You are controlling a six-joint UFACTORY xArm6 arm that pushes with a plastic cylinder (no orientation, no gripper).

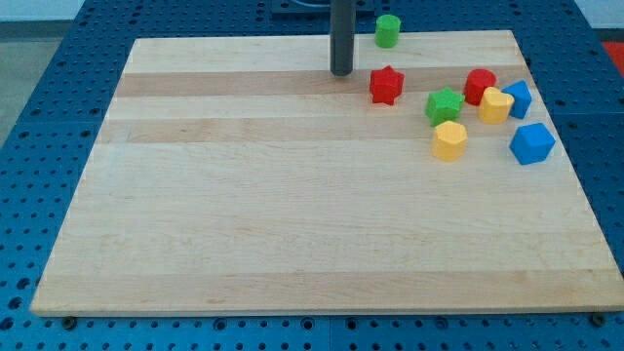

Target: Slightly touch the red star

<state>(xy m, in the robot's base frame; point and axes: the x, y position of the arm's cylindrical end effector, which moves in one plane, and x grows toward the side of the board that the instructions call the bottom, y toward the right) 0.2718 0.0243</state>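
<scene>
My tip [341,72] sat on the board [292,214] near the top edge, just beside the red star [386,85] at roughly its 10 o'clock; a thin strip of bare wood showed between them, so no contact yet; no jaws on this rig, just a bare rod, so nothing to grip or release.

Progress, as I judged it: approach basically done, touch itself left; the star sat at about 4 o'clock from my tip, so a short nudge that way should have done it; needed to be gentle, since the star looked light and would slide.

Surroundings: green cylinder [388,30] at the star's 12 o'clock, near the board's top edge, apart from it; green star [445,104] at the red star's 4 o'clock, near but not touching; beyond that a cluster: red cylinder [479,86], yellow block [495,105] touching it, yellow hexagon [449,140], two blue blocks, one [519,98] up by the yellow block and one [531,143] lower.

Nothing stood between my tip and the star; main risk was overshoot shoving it into the green star.
</scene>
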